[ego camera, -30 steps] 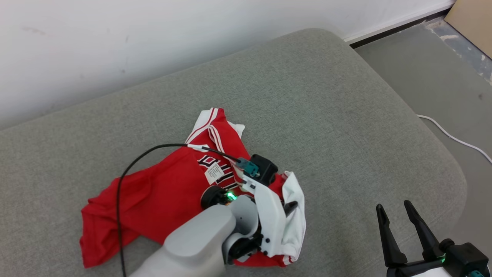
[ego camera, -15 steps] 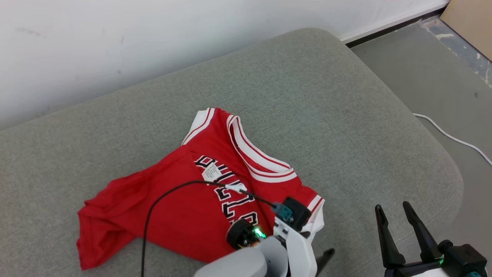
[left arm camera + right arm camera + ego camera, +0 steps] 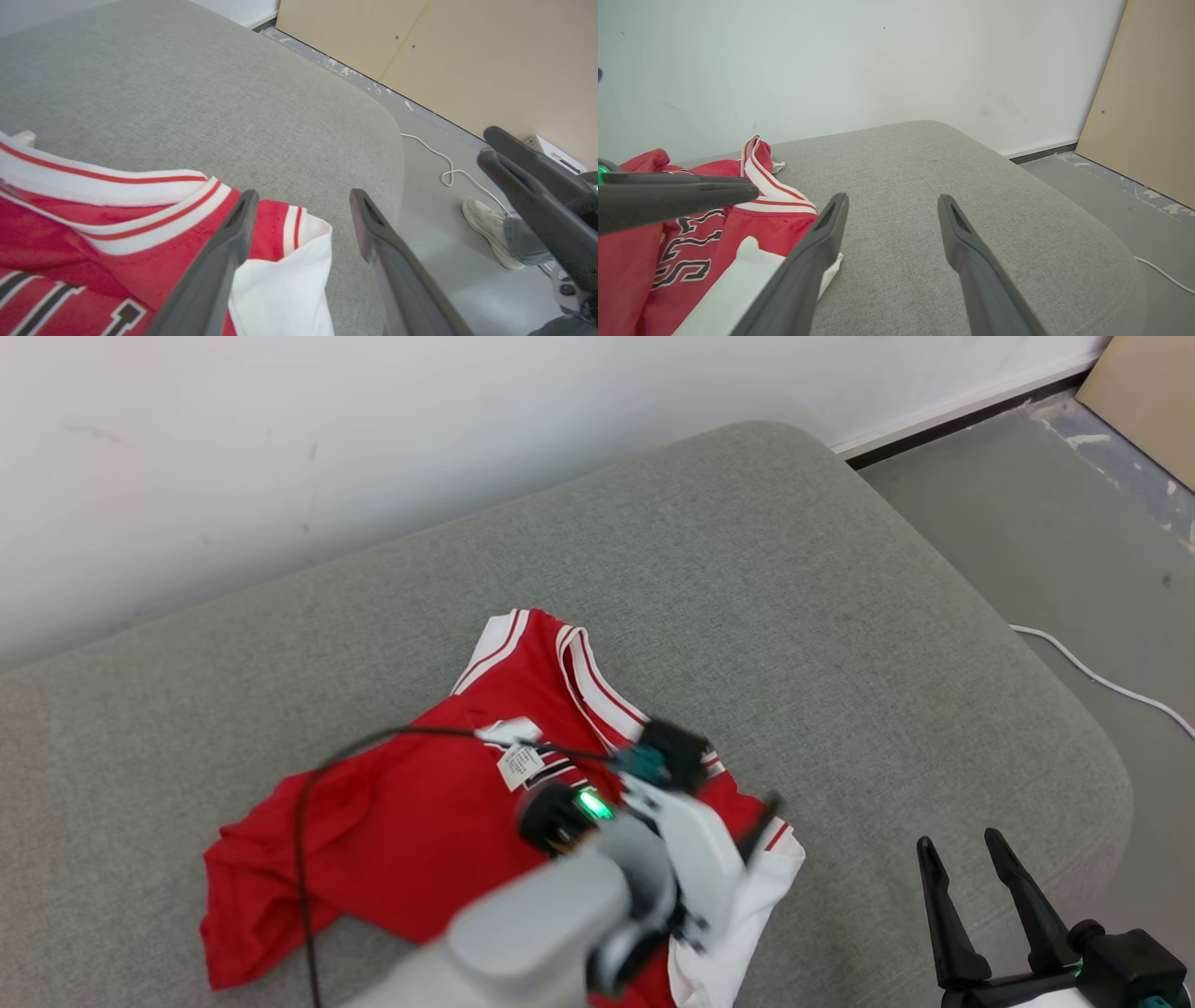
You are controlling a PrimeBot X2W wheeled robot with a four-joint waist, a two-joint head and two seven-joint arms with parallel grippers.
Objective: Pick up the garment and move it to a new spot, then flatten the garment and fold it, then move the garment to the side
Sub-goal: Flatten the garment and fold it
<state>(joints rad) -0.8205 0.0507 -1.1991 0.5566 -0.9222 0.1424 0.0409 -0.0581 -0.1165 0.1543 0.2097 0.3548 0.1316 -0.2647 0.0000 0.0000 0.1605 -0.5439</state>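
Closest to me, at about five o'clock in the head view, my right gripper (image 3: pixel 959 842) hovered over the grey cushion (image 3: pixel 747 569) with its two fingers spread and nothing between them. At about six o'clock my left gripper (image 3: pixel 303 193) hung just above the garment (image 3: pixel 420 821) — its fingers were also wide apart and held no cloth, though in the head view this arm was blurred. In the left wrist view, one finger (image 3: pixel 231 242) crossed over the red shoulder part and the white fabric beside it, and the other finger stood over bare cushion. The garment, a red jersey with white and red striped trim and black letters, lay crumpled on the cushion from the centre toward eight o'clock. A white label (image 3: pixel 520 767) showed on it, and white fabric was turned out at its five o'clock corner. Farther off, at three o'clock, a white cable (image 3: pixel 1102 679) ran on the grey floor (image 3: pixel 1027 504) — and at twelve o'clock was the white wall (image 3: pixel 373 429).
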